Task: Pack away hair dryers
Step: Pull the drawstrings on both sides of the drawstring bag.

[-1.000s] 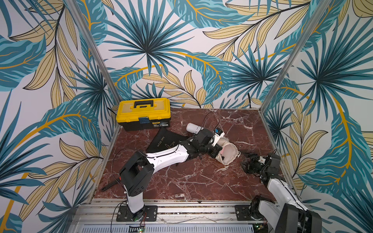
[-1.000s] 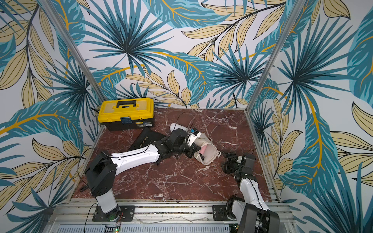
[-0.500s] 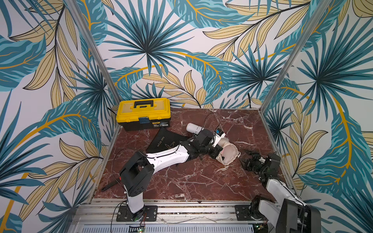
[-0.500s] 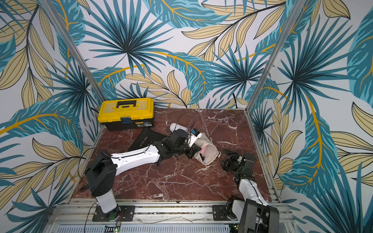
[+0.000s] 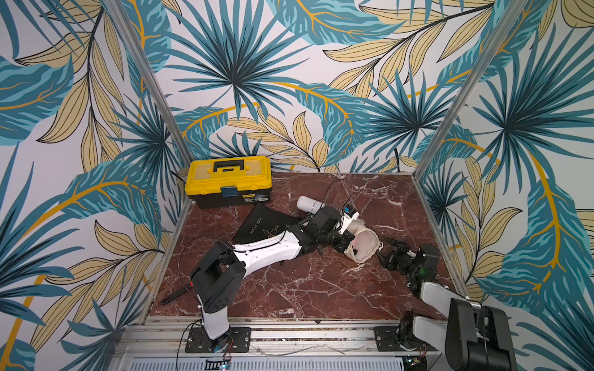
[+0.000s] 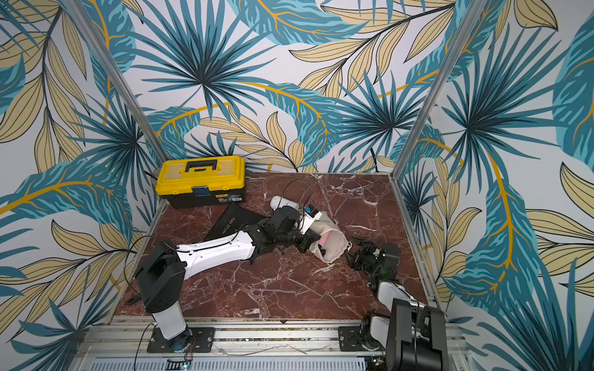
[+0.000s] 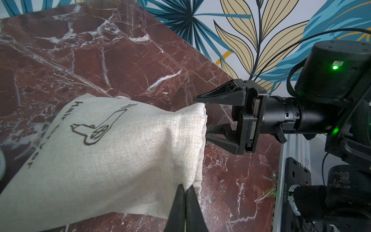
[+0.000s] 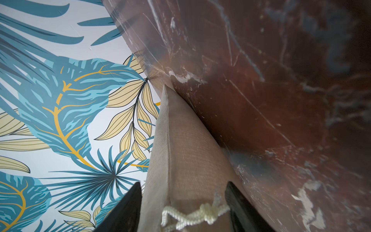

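A beige drawstring bag (image 5: pixel 361 239) (image 7: pixel 112 152) printed "Hair Dryer" lies mid-table with its mouth facing the front. A bit of the pink hair dryer (image 6: pixel 324 239) shows inside that mouth. The white hair dryer (image 5: pixel 307 204) (image 6: pixel 283 203) lies behind my left wrist, its black cord looping away. My left gripper (image 7: pixel 185 186) (image 5: pixel 347 246) is shut on the bag's rim. My right gripper (image 8: pixel 182 186) (image 7: pixel 200 117) (image 5: pixel 384 253) is open, its jaws straddling the bag's far edge and its knotted white drawstring (image 8: pixel 204 213).
A black "Hair Dryer" bag (image 5: pixel 263 225) lies flat under my left forearm. A yellow toolbox (image 5: pixel 229 181) stands shut at the back left. A black rod (image 5: pixel 175 295) lies by the left wall. The right wall post (image 5: pixel 430 160) is close behind my right arm.
My right gripper has slid left up to the beige bag, and its jaws have narrowed a little. The left gripper has kept its hold on the rim.
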Controlling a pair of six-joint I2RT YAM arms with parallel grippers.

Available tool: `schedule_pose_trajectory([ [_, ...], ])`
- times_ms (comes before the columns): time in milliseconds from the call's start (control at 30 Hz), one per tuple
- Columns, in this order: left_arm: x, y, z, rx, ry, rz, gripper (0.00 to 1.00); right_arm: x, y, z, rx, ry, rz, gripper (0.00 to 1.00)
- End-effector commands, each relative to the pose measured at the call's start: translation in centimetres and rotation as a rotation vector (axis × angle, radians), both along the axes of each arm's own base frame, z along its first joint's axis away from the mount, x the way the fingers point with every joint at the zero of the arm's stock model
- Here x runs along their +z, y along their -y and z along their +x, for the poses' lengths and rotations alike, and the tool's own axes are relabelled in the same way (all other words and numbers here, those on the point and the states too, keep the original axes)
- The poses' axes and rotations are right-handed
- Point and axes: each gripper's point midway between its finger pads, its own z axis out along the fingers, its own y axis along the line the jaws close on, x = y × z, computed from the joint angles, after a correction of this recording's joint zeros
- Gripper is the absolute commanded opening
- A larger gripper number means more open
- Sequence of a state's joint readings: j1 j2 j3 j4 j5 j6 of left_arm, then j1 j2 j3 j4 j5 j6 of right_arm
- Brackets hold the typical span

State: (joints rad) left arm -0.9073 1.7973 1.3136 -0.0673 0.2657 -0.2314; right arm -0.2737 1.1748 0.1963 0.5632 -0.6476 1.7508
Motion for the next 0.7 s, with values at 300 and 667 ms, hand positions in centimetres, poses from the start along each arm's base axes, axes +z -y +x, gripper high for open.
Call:
schedule_pose_trajectory([
  [300, 2.4, -0.2, 0.2, 0.007, 0.068, -0.031, 0.00, -1.6, 0.3, 0.5, -0.006, -0.034, -0.027, 0.33],
  [667, 2.4, -0.3, 0.1, 0.006, 0.070, -0.030, 0.01, -1.2, 0.6, 0.8, 0.022, -0.037, -0.099, 0.09],
])
